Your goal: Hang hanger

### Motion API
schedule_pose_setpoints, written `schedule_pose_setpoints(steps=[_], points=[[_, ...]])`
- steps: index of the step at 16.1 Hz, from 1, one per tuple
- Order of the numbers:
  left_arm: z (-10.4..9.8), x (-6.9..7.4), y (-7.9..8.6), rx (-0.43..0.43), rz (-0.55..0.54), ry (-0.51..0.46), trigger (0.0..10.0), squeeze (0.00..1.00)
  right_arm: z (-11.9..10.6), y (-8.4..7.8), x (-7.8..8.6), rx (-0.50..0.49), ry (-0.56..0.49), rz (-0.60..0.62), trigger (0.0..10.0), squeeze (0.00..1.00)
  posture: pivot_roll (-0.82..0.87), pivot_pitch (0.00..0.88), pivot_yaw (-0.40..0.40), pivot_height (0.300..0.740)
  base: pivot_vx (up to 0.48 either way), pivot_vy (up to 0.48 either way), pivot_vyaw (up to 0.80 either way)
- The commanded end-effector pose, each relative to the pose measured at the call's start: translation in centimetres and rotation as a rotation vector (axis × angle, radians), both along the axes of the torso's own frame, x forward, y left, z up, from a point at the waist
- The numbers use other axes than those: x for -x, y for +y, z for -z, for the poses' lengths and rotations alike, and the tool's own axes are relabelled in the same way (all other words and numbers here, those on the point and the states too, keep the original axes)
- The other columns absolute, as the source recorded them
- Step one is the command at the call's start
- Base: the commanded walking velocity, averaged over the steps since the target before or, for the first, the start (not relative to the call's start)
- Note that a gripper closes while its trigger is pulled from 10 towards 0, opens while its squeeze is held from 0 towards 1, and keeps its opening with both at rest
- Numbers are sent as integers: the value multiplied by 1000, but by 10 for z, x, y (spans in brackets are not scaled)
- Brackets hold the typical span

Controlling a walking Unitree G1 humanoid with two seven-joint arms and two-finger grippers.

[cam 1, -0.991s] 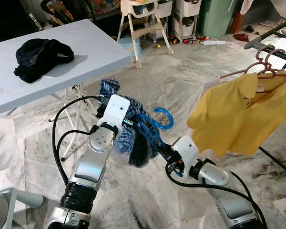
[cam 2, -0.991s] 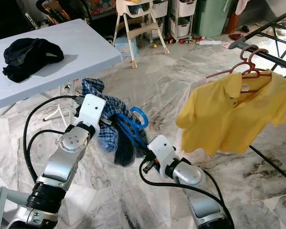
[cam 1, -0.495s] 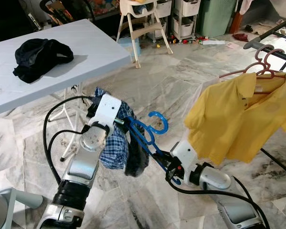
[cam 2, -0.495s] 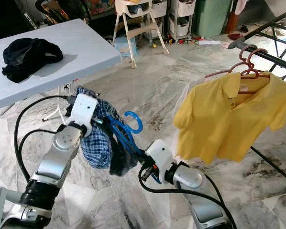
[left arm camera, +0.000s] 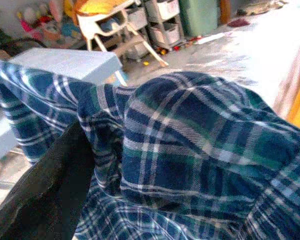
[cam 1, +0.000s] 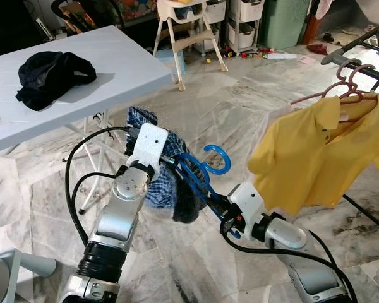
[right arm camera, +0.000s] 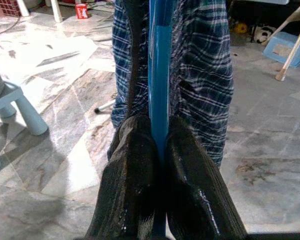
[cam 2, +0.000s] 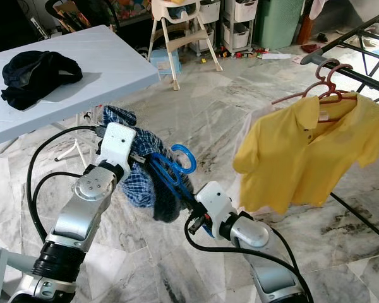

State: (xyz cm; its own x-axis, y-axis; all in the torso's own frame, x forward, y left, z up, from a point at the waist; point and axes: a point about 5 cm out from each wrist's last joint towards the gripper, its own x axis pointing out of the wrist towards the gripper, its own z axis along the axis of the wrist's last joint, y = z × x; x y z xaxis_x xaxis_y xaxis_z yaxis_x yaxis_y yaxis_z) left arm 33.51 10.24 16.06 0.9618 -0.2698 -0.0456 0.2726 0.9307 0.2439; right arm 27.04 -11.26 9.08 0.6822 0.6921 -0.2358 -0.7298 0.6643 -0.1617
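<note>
Indoors on marble floor point(cam 1: 196, 113) (white table point(cam 1: 82, 82) behind), right fingers point(right arm camera: 140, 175) pinch blue hanger point(cam 1: 199, 173); left fingers' state unclear

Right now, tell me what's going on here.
The robot holds a blue hanger carrying a plaid shirt above the marble floor. The right gripper has its jaws shut on the hanger's bar, and the left gripper is buried in the shirt. The drying rack, where a yellow polo hangs, is off to the right.

head stereo downward, wrist cameras close-up
</note>
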Motion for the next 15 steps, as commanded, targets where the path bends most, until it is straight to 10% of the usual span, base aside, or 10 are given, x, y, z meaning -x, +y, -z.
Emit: schedule_pose_setpoints(steps=[1, 3, 4, 7, 8, 15], points=[[-13, 3, -6, 24, 68, -37, 10000, 651, 3, 2, -2, 27, 5, 10, 10000, 0, -106, 79, 73, 740, 0, 0, 0], [-14, 8, -7, 4, 147, -45, 10000, 702, 3, 2, -3, 30, 4, 11, 10000, 0, -106, 77, 72, 740, 0, 0, 0], [-13, 9, -6, 7, 161, -47, 10000, 1000, 3, 2, -3, 30, 3, 10, 10000, 0, -105, 76, 71, 740, 0, 0, 0], [-13, 11, -3, -73, 234, -53, 10000, 1000, 4, 3, -3, 32, 3, 5, 10000, 0, -103, 73, 71, 740, 0, 0, 0], [-11, 16, -7, -112, 322, -27, 10000, 63, 4, 4, -3, 33, 3, 4, 10000, 0, -102, 73, 71, 740, 0, 0, 0], [-11, 11, 20, -206, 96, -122, 10000, 0, 5, 1, -8, 29, 4, 81, 10000, 0, -101, 78, 73, 740, 0, 0, 0]])
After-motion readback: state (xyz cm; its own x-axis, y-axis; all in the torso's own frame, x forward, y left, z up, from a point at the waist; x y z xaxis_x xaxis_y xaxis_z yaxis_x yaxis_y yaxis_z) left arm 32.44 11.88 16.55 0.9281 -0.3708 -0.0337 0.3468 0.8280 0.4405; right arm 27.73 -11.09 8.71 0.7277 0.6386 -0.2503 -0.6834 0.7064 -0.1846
